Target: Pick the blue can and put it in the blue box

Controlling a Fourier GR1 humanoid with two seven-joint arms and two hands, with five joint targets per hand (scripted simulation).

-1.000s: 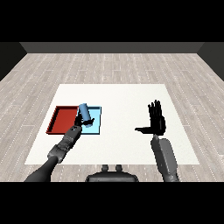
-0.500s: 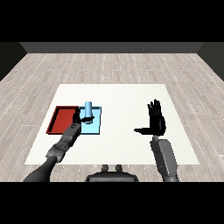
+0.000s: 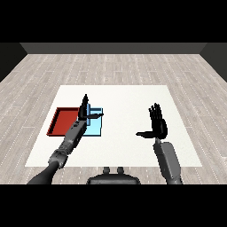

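Head view. The left hand [image 3: 83, 116] is over the far part of the light blue tray [image 3: 95, 129], reaching in from the lower left. Its fingers [image 3: 84, 101] stand straight and point upward, with the thumb spread toward the right: the hand is released and grasps nothing. A narrow pale blue upright strip shows just beside the fingers; this is judged to be the blue can [image 3: 89, 109], standing inside the far end of the light blue tray. The hand hides most of it, so contact between can and palm cannot be confirmed. The red tray [image 3: 61, 122] lies against the left side of the light blue tray and holds nothing visible. The right hand [image 3: 156, 126] is raised above the white counter [image 3: 124, 95], well apart from both trays, fingers straight and thumb out to the left, holding nothing.

Handling note, as a judgement:
- The can is probably rigid, light and smooth-walled, so it may slip or tip if nudged.
- If it must be gripped again, wrap the fingers round the middle of the cylinder wall, thumb opposite.
- Withdraw the left hand upward and clear of the can to avoid knocking it over
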